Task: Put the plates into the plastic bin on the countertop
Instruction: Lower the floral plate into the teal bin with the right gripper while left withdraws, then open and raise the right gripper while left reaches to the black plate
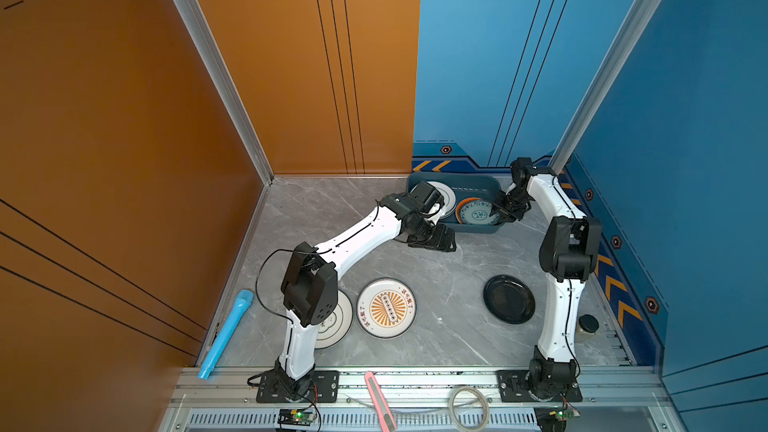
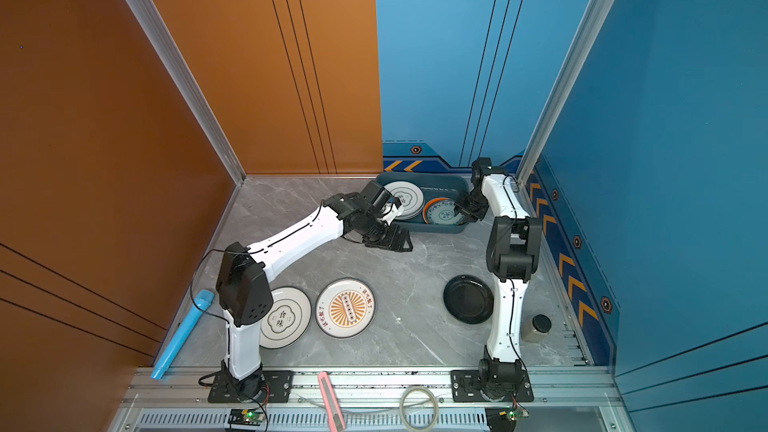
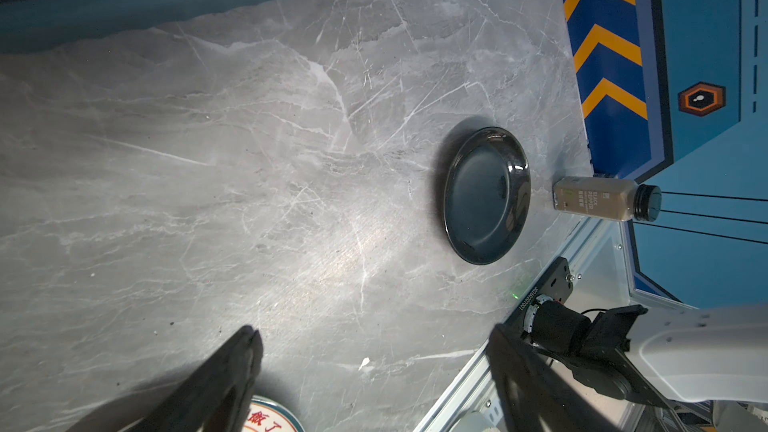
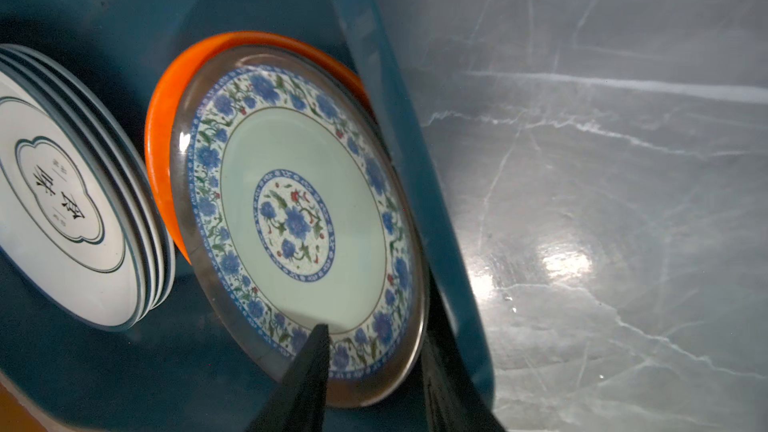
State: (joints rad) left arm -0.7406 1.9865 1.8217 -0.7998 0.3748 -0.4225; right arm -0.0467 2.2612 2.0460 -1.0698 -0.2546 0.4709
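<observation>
The dark teal plastic bin [image 1: 469,181] stands at the back of the countertop [image 1: 436,276]. It holds a stack of white quatrefoil plates [image 4: 62,201] and a teal-patterned plate [image 4: 299,209] lying on an orange plate [image 4: 166,126]. My right gripper [image 4: 376,326] is open, its fingers apart on either side of the patterned plate's rim by the bin wall [image 4: 374,56]. My left gripper [image 3: 372,332] hangs open and empty over bare countertop just in front of the bin. A sunburst plate [image 1: 386,308], a quatrefoil plate [image 2: 286,317] and a black plate [image 3: 486,197] lie on the countertop.
A black-pepper jar [image 3: 598,199] stands by the right wall near the black plate. A light blue tube [image 1: 226,332] lies along the left edge. A pink cutter [image 1: 378,401] and a coil of clear tubing [image 1: 469,407] rest on the front aluminium frame.
</observation>
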